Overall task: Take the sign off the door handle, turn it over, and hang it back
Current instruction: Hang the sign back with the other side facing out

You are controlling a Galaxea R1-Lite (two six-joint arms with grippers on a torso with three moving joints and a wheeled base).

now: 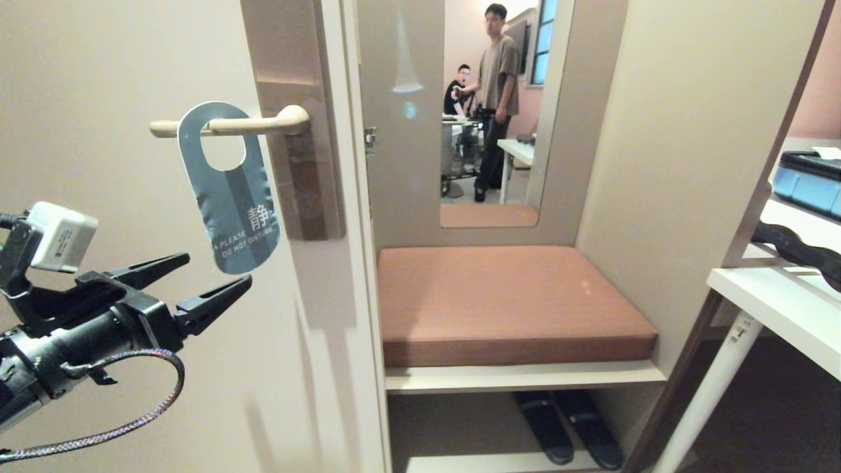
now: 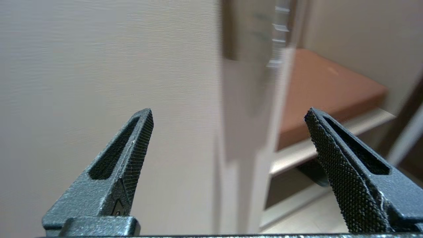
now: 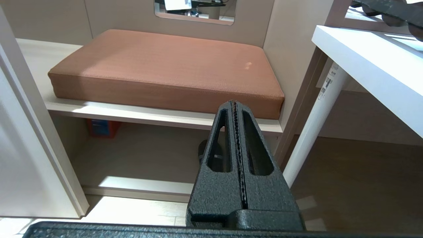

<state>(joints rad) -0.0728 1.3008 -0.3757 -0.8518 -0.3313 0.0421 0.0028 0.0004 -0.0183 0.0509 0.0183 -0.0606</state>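
Now your sign (image 1: 231, 197) hangs by its hole on the door handle (image 1: 230, 124), blue face outward with the white words "PLEASE DO NOT DISTURB" near its lower end. It sits about midway along the cream lever and tilts a little, its lower end swung toward the brown plate (image 1: 299, 131) that carries the handle. Nothing grips it.

Your left claw (image 1: 217, 274) is below the sign and toward the door's left, apart from the card, its two black fingers spread wide with only air between them. From the left wrist view you see those fingers (image 2: 132, 155) standing far apart, the plain door face (image 2: 99, 66) beyond them.

Your right claw (image 3: 235, 109) is closed with nothing in it, its fingers pressed flat together, and it points toward the brown cushion (image 1: 506, 299) on the shelf beside the door. Under that shelf lie dark slippers (image 1: 568, 427). A mirror (image 1: 493, 112) above the cushion reflects two people in a room. A white worktop (image 1: 775, 302) stands to the right.
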